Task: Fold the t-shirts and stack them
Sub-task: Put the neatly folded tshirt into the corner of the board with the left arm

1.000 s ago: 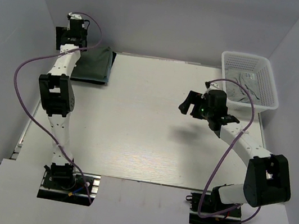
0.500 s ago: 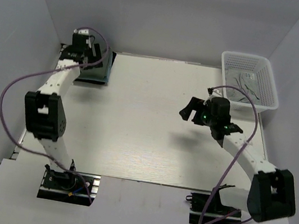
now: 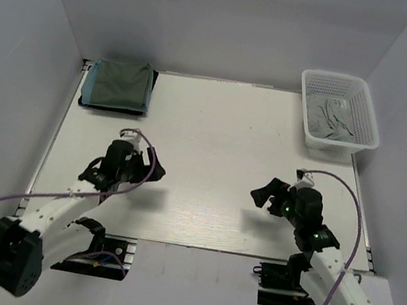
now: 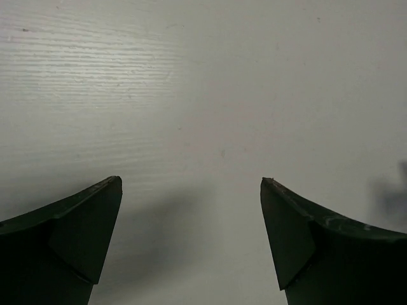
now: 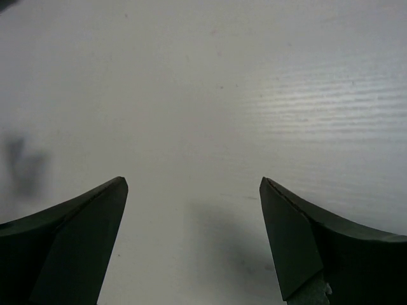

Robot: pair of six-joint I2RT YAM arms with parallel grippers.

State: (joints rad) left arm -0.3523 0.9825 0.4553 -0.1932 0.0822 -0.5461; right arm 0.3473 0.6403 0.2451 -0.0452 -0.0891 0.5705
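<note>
In the wrist views the fingers [image 4: 57,241] of the left claw [image 4: 191,183] and the right claw [image 5: 193,183] are cut off by the lower edge. The folded t-shirts [image 3: 119,85] and the crumpled t-shirts [image 3: 331,120] in the basket [image 3: 344,82] cannot be counted from above. The right arm [image 3: 335,274] is cropped at its elbow.
</note>
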